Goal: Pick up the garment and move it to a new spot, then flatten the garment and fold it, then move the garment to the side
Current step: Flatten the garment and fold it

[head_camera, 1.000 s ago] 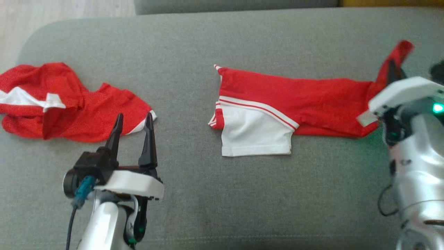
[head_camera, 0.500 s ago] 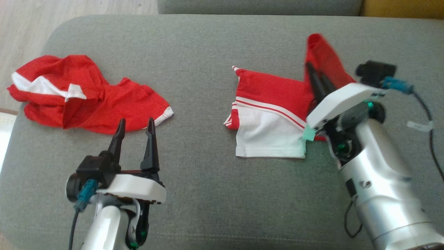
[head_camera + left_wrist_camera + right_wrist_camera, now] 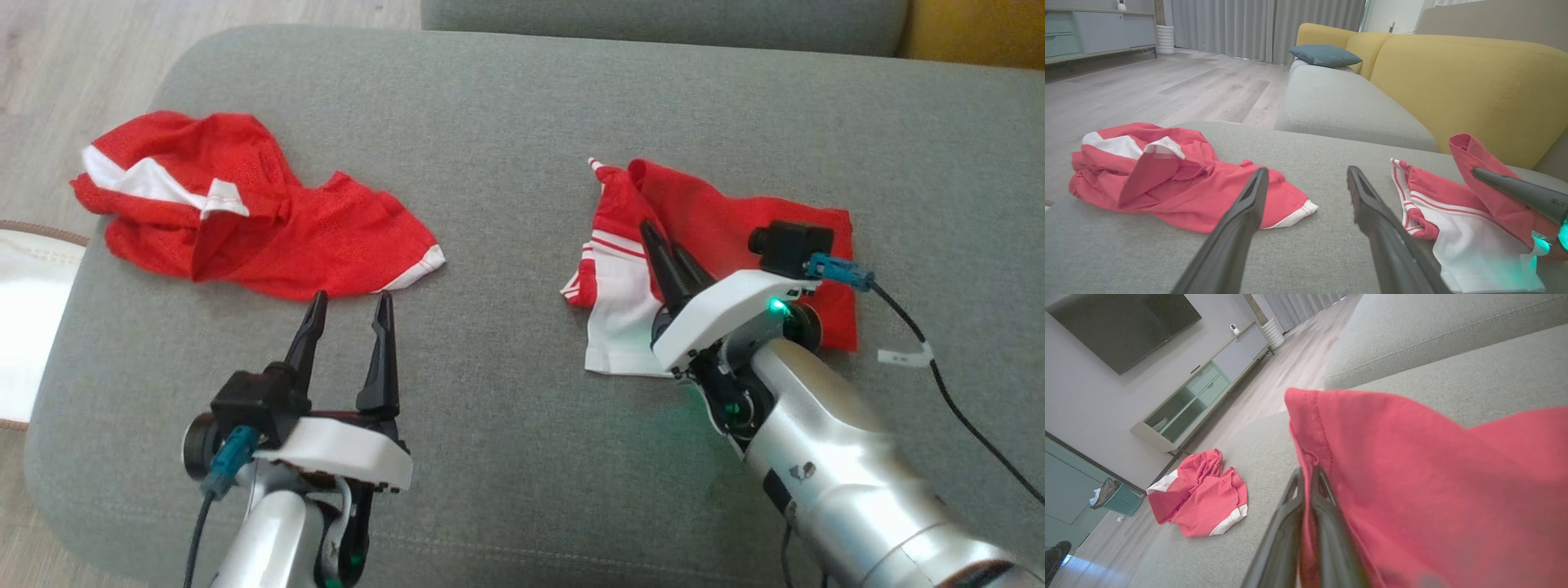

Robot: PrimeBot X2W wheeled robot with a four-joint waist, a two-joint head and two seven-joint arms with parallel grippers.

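The garment (image 3: 735,220), red with a white striped panel, is lying partly doubled on the grey cushion (image 3: 506,122). Its red edge is rising between the fingers of the right pincer (image 3: 663,241), which is clamping it. The left pincer (image 3: 351,300) is standing spread wide and empty. A crumpled red shirt (image 3: 269,220) is lying just beyond its tips.

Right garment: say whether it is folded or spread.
Folded over: the garment has its red end doubled back across itself, pinched by the shut right gripper.
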